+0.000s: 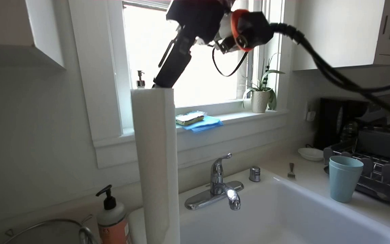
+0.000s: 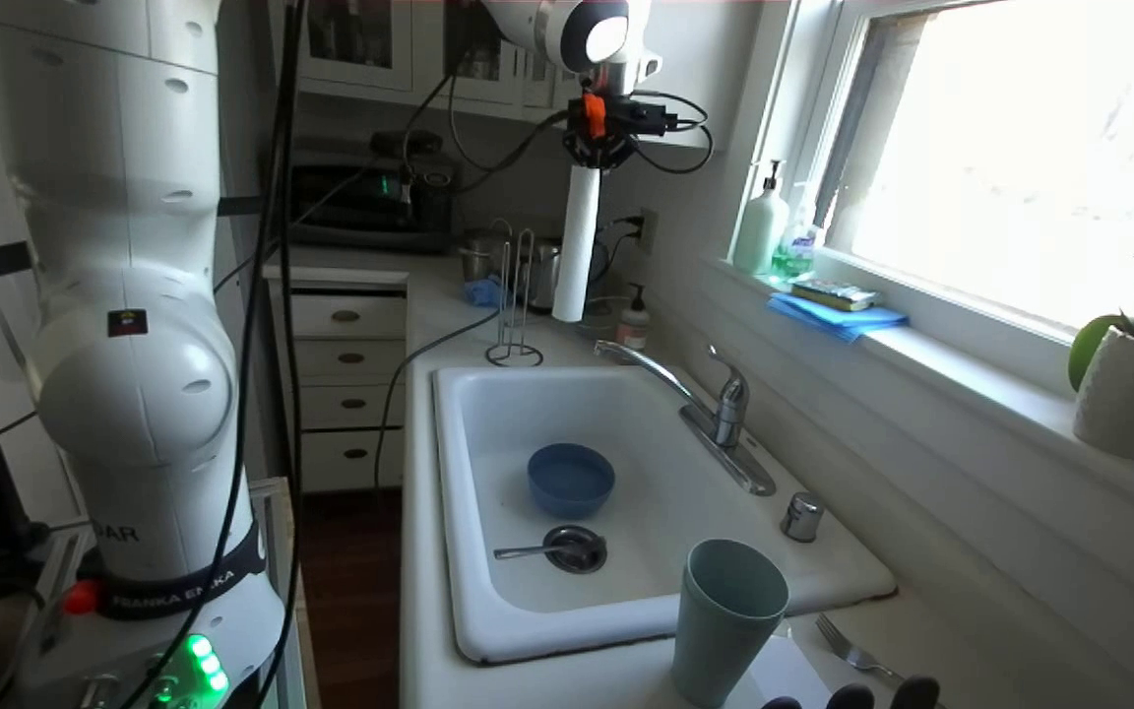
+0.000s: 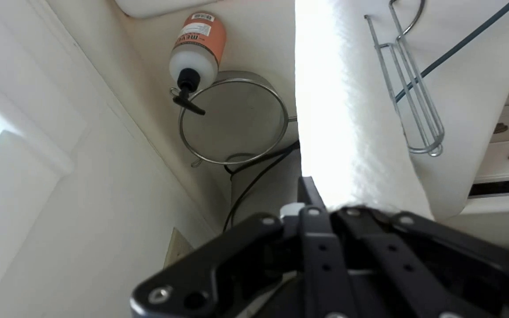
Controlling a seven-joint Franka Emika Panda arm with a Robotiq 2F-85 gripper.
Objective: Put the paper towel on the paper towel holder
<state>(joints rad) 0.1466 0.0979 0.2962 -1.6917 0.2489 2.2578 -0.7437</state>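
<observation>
The paper towel is a tall white roll, hanging nearly upright in both exterior views (image 1: 156,162) (image 2: 579,246) and filling the middle of the wrist view (image 3: 347,106). My gripper (image 1: 164,83) (image 2: 589,162) (image 3: 320,201) is shut on its top end. One finger shows along the roll's edge in the wrist view; the other fingertip is hidden by the roll. The roll's lower end appears above the counter. The paper towel holder, an upright wire stand with a ring base, stands on the counter beside the roll, apart from it (image 2: 505,295) (image 3: 419,88).
An orange soap bottle (image 1: 113,225) (image 3: 199,48) and a wire strainer (image 3: 234,121) stand near the wall. The sink (image 2: 449,473) holds a blue bowl (image 2: 571,481). The faucet (image 1: 217,179) is beside the roll in an exterior view. A cable (image 3: 457,48) crosses the counter by the holder.
</observation>
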